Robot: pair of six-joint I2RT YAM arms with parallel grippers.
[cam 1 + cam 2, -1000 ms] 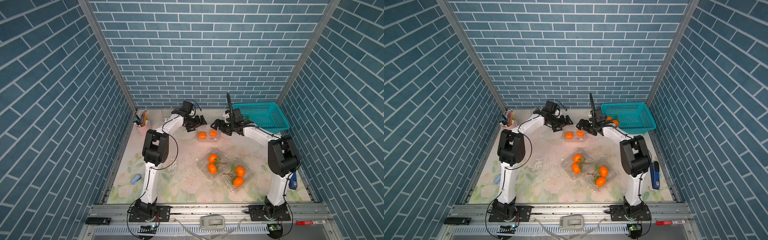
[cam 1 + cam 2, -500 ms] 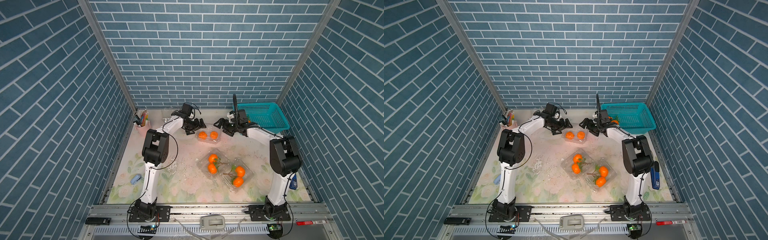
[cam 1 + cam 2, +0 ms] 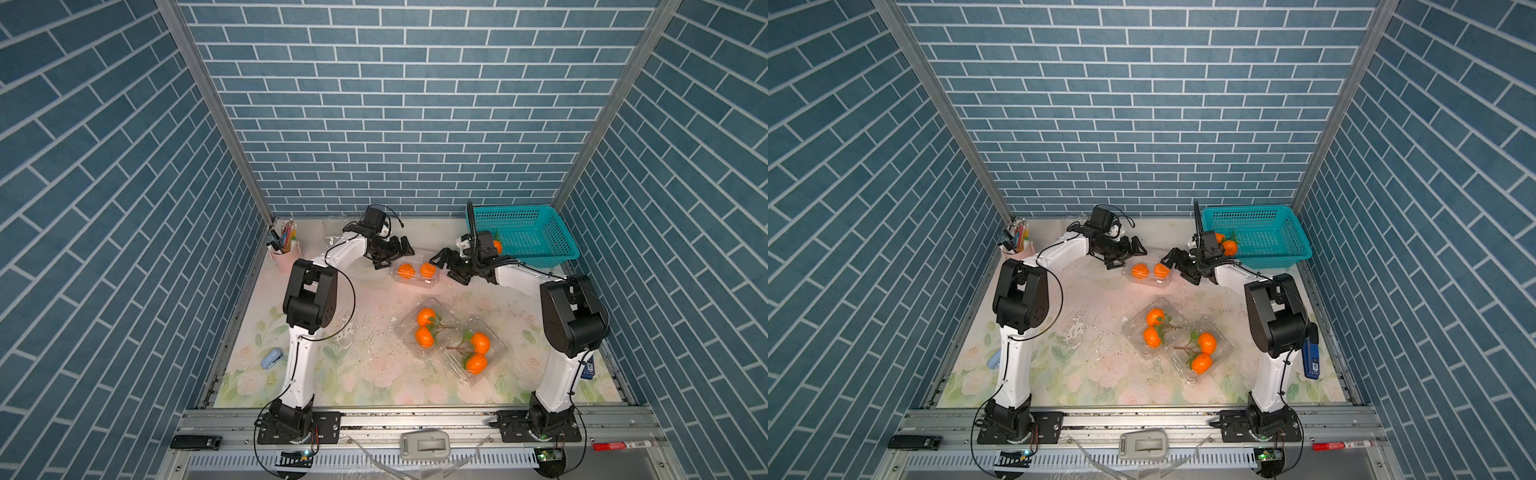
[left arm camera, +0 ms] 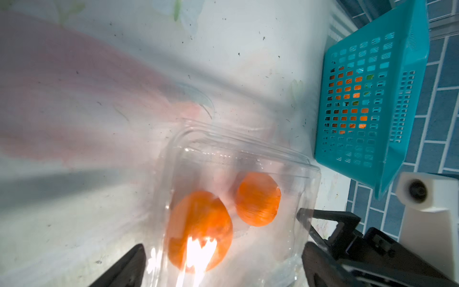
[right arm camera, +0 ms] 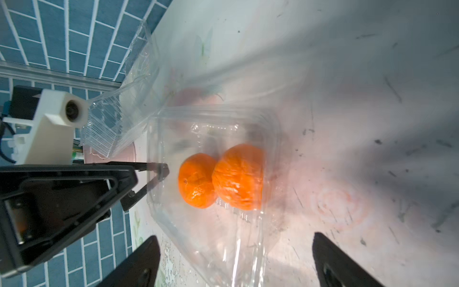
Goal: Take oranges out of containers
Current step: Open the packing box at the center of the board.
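Left gripper [image 3: 394,257] and right gripper [image 3: 448,271], jaws wide open and empty, flank the far clamshell box [image 3: 415,282] holding two oranges [image 3: 406,271].

In the left wrist view, glare washes out part of the nearer orange [image 4: 198,223] in the clear container [image 4: 248,154]. The left gripper [image 4: 223,258] shows only its fingertips [image 4: 134,261]; the frame cuts off the rest. The basket oranges [image 4: 347,94] show only as specks through the holes of the teal basket [image 4: 397,154]; in a top view, right of centre, the right arm [image 3: 519,278] hides most of them.
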